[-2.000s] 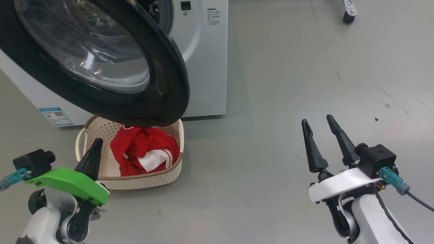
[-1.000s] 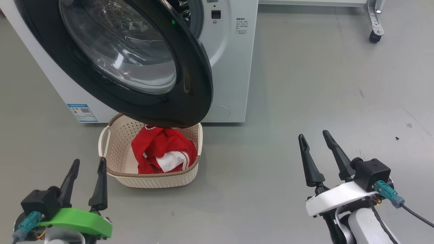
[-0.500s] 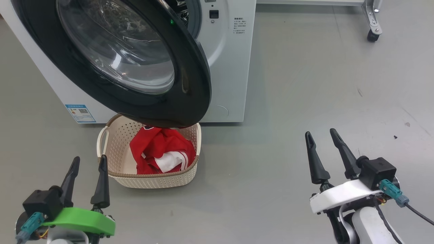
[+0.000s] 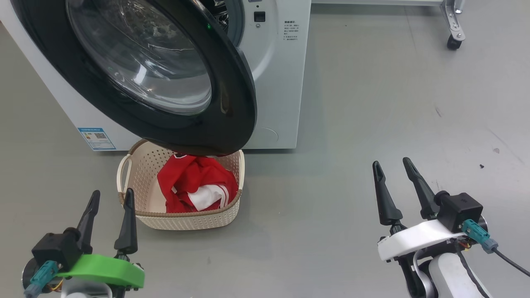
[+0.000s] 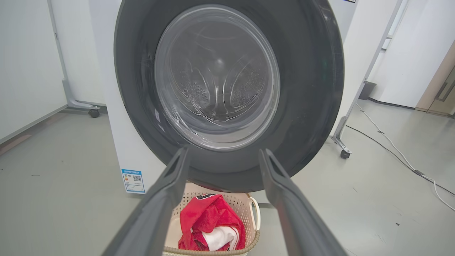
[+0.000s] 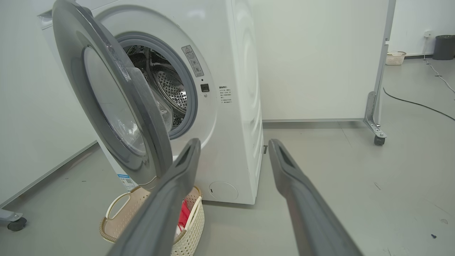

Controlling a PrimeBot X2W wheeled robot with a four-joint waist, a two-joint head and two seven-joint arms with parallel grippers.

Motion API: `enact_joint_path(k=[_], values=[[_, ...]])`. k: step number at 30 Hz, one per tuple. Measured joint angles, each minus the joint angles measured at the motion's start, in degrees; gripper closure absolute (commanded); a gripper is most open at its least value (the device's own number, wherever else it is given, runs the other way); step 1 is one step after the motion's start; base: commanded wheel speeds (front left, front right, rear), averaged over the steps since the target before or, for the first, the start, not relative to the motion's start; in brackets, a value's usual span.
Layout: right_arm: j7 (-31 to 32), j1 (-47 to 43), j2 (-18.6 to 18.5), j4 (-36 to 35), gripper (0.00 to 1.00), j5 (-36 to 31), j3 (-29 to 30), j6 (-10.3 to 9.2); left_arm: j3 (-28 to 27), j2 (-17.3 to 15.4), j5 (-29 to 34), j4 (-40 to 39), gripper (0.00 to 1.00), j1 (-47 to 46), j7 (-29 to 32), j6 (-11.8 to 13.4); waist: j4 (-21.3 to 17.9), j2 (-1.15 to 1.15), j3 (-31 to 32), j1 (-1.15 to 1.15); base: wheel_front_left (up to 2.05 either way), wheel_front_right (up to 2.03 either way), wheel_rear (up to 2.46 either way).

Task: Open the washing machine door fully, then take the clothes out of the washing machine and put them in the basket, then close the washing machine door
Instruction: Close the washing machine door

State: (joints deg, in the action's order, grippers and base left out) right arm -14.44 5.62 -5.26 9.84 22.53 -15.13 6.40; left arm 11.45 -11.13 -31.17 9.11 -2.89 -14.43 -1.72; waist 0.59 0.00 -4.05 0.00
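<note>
The washing machine (image 4: 277,82) stands at the upper left with its door (image 4: 140,70) swung wide open; the black rim hangs over the basket (image 4: 182,217). Red and white clothes (image 4: 196,188) lie in the basket on the floor. Through the drum mouth (image 6: 167,85) in the right wrist view only dimpled steel shows. My left gripper (image 4: 112,196) is open and empty, just left of the basket's near corner. My right gripper (image 4: 391,165) is open and empty, well to the right of the machine. The left wrist view faces the door (image 5: 227,89) with the clothes (image 5: 209,227) below it.
Grey floor spreads to the right and toward me. A white panel on a wheeled frame (image 4: 453,25) stands behind the machine at the right. A cable (image 5: 394,149) runs over the floor on that side. A small basket (image 6: 394,57) and a dark bin (image 6: 444,46) sit far off.
The head view rose and panned over the last two seconds. My left gripper turned from a sideways pose to fingers pointing up beside the basket. Door, basket and clothes stayed put.
</note>
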Motion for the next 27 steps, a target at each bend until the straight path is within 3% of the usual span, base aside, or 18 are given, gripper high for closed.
enact_joint_path(k=[27], values=[[0.0,0.0,0.8,0.1,0.0,-0.5,0.0,0.08,-1.0,1.3,2.5,-0.3,0.0,0.8,0.0,-0.6,0.0,0.0,-0.2,0.0,0.0,0.0,0.0]])
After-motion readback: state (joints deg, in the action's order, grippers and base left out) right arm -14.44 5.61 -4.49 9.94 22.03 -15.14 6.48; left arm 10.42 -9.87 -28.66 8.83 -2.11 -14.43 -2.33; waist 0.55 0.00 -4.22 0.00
